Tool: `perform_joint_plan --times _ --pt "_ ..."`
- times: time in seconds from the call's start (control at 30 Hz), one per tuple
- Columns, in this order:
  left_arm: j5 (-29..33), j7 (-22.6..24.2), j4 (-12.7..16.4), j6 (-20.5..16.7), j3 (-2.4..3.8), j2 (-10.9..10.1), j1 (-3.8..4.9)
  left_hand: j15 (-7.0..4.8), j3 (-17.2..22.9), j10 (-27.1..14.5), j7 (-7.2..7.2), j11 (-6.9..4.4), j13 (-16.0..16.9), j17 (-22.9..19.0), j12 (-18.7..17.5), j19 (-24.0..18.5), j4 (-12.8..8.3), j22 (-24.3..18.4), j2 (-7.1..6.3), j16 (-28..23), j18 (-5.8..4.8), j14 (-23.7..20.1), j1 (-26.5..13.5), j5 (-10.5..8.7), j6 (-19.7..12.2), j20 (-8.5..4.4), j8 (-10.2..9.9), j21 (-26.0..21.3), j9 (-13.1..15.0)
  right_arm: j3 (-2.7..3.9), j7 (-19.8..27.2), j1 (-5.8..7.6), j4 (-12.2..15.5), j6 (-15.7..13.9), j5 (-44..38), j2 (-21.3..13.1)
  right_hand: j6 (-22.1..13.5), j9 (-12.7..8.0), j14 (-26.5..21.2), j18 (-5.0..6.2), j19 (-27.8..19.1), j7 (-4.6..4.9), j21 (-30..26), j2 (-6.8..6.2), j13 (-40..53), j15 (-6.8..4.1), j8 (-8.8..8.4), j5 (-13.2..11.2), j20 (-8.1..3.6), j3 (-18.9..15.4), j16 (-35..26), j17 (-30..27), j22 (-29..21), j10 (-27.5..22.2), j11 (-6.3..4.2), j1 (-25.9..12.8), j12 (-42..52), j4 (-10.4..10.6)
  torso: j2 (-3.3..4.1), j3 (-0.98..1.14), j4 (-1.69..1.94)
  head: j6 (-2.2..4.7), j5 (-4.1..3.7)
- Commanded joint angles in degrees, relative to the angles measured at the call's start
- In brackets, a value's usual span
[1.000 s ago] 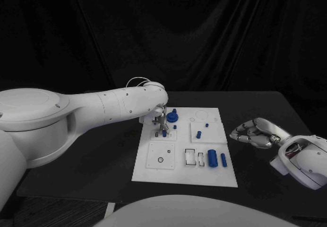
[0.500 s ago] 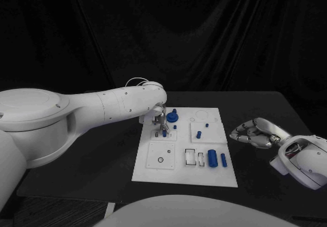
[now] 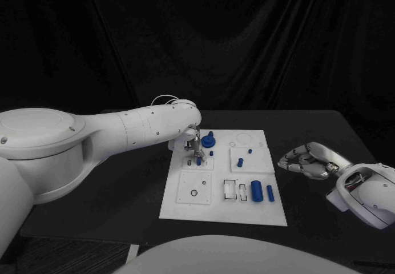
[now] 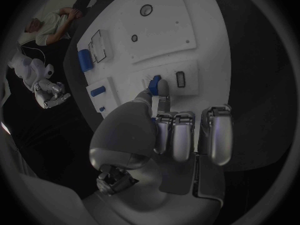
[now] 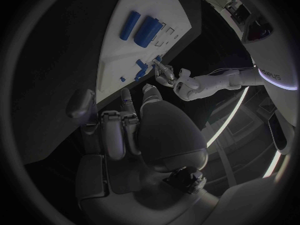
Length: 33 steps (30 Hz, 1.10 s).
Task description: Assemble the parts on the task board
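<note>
Judging by the layout, the job is maybe half done. A small blue part (image 4: pixel 155 80) is pinched in the left hand (image 4: pixel 164 116) fingers over the task board (image 3: pixel 255 212), mid-worktop. Several blue parts are stood upright; two loose cylinders (image 3: pixel 262 191) are left lying. The right hand (image 3: pixel 307 161) is curled, holding nothing, near the worktop's right edge. No readable writing anywhere.

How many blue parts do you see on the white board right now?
8, though the left robot hand may hide more on the white task board: knob, small part behind it, part at the fingertips, dot, peg, small peg, thick cylinder, thin rod.
</note>
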Motion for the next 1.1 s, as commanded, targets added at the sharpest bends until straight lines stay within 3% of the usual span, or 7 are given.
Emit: perform_joint_plan --times 0.03,0.17,0.33,0.5,0.6,0.87,1.1 --pt "0.8 -0.7 -0.1 0.1 -0.06 0.2 -0.39 0.29 0.0 6.3 0.27 0.17 15.0 15.1 0.1 3.6 1.0 12.9 -0.08 0.2 0.39 6.1 -1.3 -1.77 -0.5 0.12 -0.5 -0.3 0.0 0.03 -0.5 -0.15 0.1 -0.4 -0.1 -0.1 0.3 -0.1 4.0 0.71 -0.3 0.1 -0.1 -0.13 14.9 -0.38 0.21 0.2 -0.05 0.2 -0.2 11.4 6.8 6.1 -0.24 0.6 -0.3 -0.3 0.0 0.02 -0.01 0.0 0.0" --pt "0.8 -1.0 -0.2 0.4 -0.06 0.1 -0.51 0.31 0.0 6.3 0.33 0.22 15.0 15.1 0.1 3.6 1.1 12.9 -0.12 0.2 0.37 6.1 -1.6 -2.12 -0.5 0.15 -0.6 -0.3 0.0 0.03 -0.5 -0.15 0.1 -0.4 -0.1 -0.1 0.3 -0.1 4.0 0.71 -0.3 0.1 -0.1 -0.13 14.9 -0.38 0.21 0.2 -0.05 0.2 -0.2 11.4 6.8 6.1 -0.24 0.6 -0.3 -0.3 0.01 0.0 0.0 0.0 -0.04" --pt "0.8 -1.2 -0.2 0.7 -0.06 0.1 -0.6 0.14 2.4 6.3 -0.04 -0.04 15.0 15.1 0.1 3.7 -0.8 12.9 -0.96 0.2 0.37 6.1 1.0 6.38 -0.5 0.06 -1.1 -0.2 0.2 0.03 -0.5 -0.15 0.1 -0.5 -0.1 -0.1 0.3 -0.1 4.0 0.73 -0.4 0.09 -0.3 -0.15 14.8 -0.38 0.22 0.2 -0.05 0.2 -0.3 11.3 6.7 6.1 -0.25 0.7 -0.4 -0.3 -0.01 0.02 0.0 0.0 -0.02" --pt "0.8 -1.3 -0.1 1.0 -0.06 0.0 -0.64 0.01 5.3 6.3 -0.19 -0.19 15.0 15.1 0.1 3.7 -2.1 12.9 -2.04 0.2 0.39 6.1 2.5 10.36 -0.6 -0.07 -1.4 -0.3 0.4 0.03 -0.5 -0.15 0.1 -0.5 -0.1 -0.1 0.4 -0.1 4.0 0.76 -0.5 0.09 -0.5 -0.17 14.8 -0.38 0.22 0.3 -0.05 0.2 -0.3 11.3 6.7 6.0 -0.25 0.7 -0.4 -0.3 -0.02 0.0 0.0 0.0 0.09" --pt "0.8 -1.3 0.0 1.0 -0.06 0.0 -0.65 -0.04 7.5 6.3 -0.18 -0.2 15.0 15.1 0.1 3.7 -2.8 12.9 -2.73 0.2 0.38 6.1 3.0 9.62 -0.7 -0.13 -1.6 -0.3 0.4 0.03 -0.5 -0.15 0.1 -0.5 -0.1 -0.1 0.4 -0.1 3.9 0.78 -0.5 0.09 -0.6 -0.18 14.8 -0.38 0.22 0.3 -0.05 0.3 -0.3 11.3 6.7 6.0 -0.25 0.7 -0.4 -0.3 -0.01 0.0 0.0 0.0 0.1" --pt "0.8 -0.9 0.3 0.9 -0.06 -0.2 -0.67 0.15 25.2 6.3 0.1 -0.25 15.0 15.1 0.1 3.7 -7.8 12.9 -9.14 0.2 0.39 6.1 -2.3 7.01 -0.9 -0.04 -2.0 -0.5 1.7 0.03 -0.5 -0.15 0.1 -0.6 -0.1 -0.1 0.4 -0.1 3.9 0.81 -0.6 0.09 -0.7 -0.19 14.7 -0.38 0.21 0.3 -0.04 0.3 -0.4 11.2 6.6 5.9 -0.25 0.8 -0.5 -0.3 0.0 0.01 0.02 0.0 0.04" --pt "0.8 -0.7 0.3 0.3 -0.06 -0.5 -0.67 0.19 33.7 6.3 0.2 -0.13 15.0 15.1 0.1 3.7 -13.1 12.9 -11.06 0.2 0.44 6.1 -6.8 5.86 -1.1 -0.05 -1.2 -0.7 3.6 0.03 -0.6 -0.15 0.0 -0.6 -0.1 -0.2 0.4 -0.1 3.8 0.85 -0.7 0.1 -0.9 -0.2 14.6 -0.38 0.21 0.3 -0.04 0.3 -0.5 11.1 6.6 5.9 -0.25 0.9 -0.5 -0.3 -0.01 0.0 -0.01 0.0 0.11"
